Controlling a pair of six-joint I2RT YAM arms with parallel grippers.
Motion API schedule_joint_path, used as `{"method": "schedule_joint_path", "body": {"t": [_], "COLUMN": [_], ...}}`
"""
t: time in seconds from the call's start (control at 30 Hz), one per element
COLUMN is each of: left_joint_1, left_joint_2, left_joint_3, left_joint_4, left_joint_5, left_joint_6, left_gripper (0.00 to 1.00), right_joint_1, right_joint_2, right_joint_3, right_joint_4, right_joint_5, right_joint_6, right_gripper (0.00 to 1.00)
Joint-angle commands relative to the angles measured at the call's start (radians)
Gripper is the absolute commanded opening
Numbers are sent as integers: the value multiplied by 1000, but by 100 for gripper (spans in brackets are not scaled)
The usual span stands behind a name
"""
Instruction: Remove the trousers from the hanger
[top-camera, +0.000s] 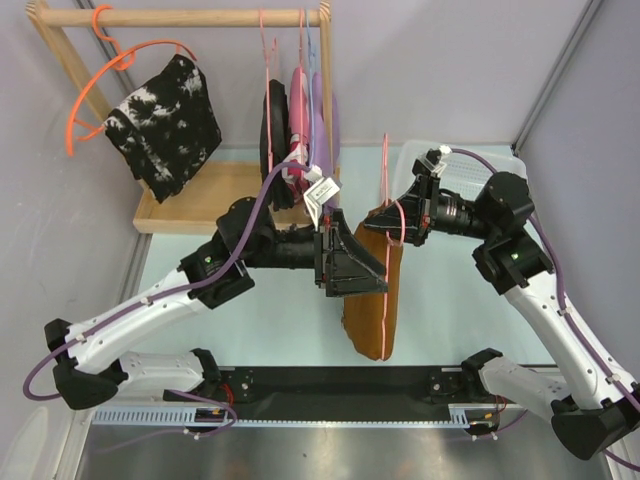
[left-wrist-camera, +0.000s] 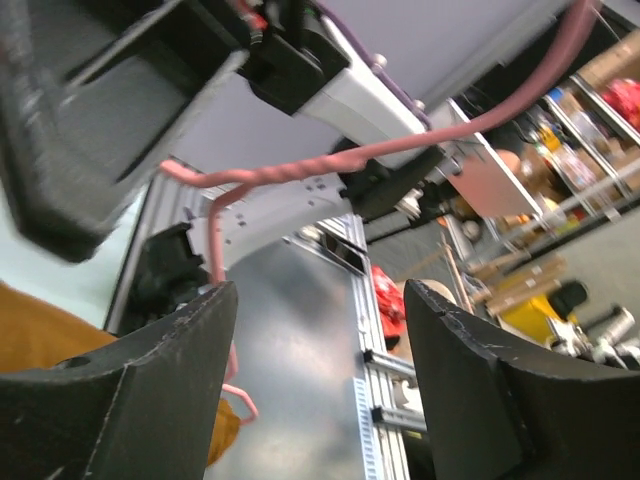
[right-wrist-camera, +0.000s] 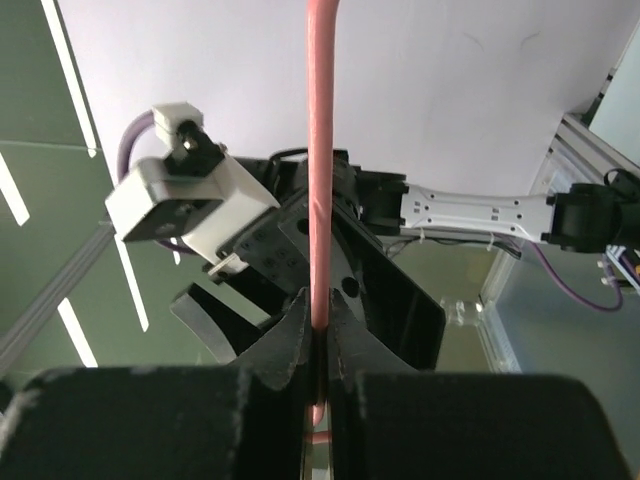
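So that the rust-brown trousers (top-camera: 372, 300) can be pulled off, they are hung up over the pale table (top-camera: 450, 310), near its middle, between the two arms. It cannot be told if their low end is touching the table. The trousers are draped on the pink wire hanger (top-camera: 385, 175). The hanger is held up by its thin neck, so the cloth hangs loose and can be reached from the side.

The right arm (top-camera: 545, 290) is bent in from the right, with its wrist turned toward the middle. The left arm (top-camera: 160, 300) is stretched in long from the left, and its wrist is pointed at the upper part of the trousers.

The right gripper (top-camera: 398, 225) is closed tight on the hanger wire. In the right wrist view the wire is seen pinched between the two fingers (right-wrist-camera: 285, 345) with no gap left. The left gripper (top-camera: 352, 262) is set just beside the trousers, and its jaws are spread wide with nothing held between them. In the left wrist view a bit of brown cloth is seen at the lower left. A grab on the cloth is likely meant next.
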Motion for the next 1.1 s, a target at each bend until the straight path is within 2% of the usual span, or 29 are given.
{"method": "schedule_joint_path", "body": {"t": [0.0,0.13,0.43,0.67,0.87,0.97,1.0,1.07], "left_joint_1": [-32,-41,-43,-43,-43,-43,-43,-43], "left_joint_2": [-13,-37,-70,1,9,25,30,44], "left_joint_3": [2,-29,-43,-41,-52,-49,-48,-44], "left_joint_4": [-56,-65,-81,37,100,94,106,119], "left_joint_5": [-184,-262,-332,-172,-161,-146,-139,-129], "left_joint_6": [77,97,109,1,-44,-62,-67,-84], "left_gripper": [73,65,63,61,47,38,30,26], "right_joint_1": [19,20,32,65,68,74,77,83], "right_joint_2": [-46,-52,-46,-32,-37,-37,-37,-39], "right_joint_3": [-9,-26,4,21,9,6,7,7], "right_joint_4": [241,226,215,221,235,257,264,269], "right_joint_5": [68,106,125,137,143,148,149,157], "right_joint_6": [160,179,186,179,182,195,197,202], "right_gripper": [0,0,0,0,0,0,0,0]}}
